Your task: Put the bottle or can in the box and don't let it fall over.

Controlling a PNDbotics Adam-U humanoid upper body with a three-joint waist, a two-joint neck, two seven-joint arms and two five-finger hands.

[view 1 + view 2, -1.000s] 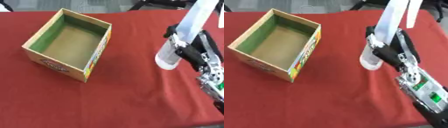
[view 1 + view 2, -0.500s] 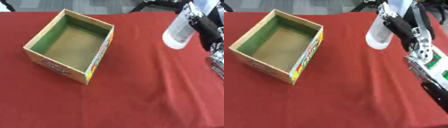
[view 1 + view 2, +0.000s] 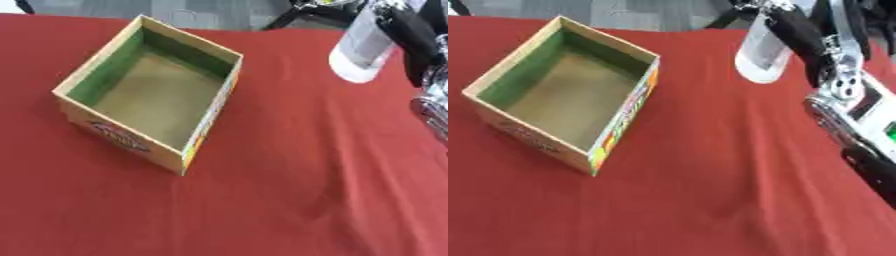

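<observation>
A white bottle [image 3: 360,49] hangs in the air at the upper right, its base tilted toward me. My right hand [image 3: 798,35] is shut on it, dark fingers curled round its side. The silver and black forearm [image 3: 852,107] runs down the right edge. An open cardboard box [image 3: 149,95] with green inner walls and a colourful printed side stands on the red table [image 3: 289,190] at the left, nothing inside it. The bottle is to the right of the box and higher than its rim. My left hand shows in neither view.
Red cloth covers the whole table. Beyond the far edge lie grey floor and dark chair legs [image 3: 311,12]. A wide stretch of cloth separates the box from my right arm.
My right hand has lifted the bottle higher and carried it up toward the far right. The view has also shifted.
</observation>
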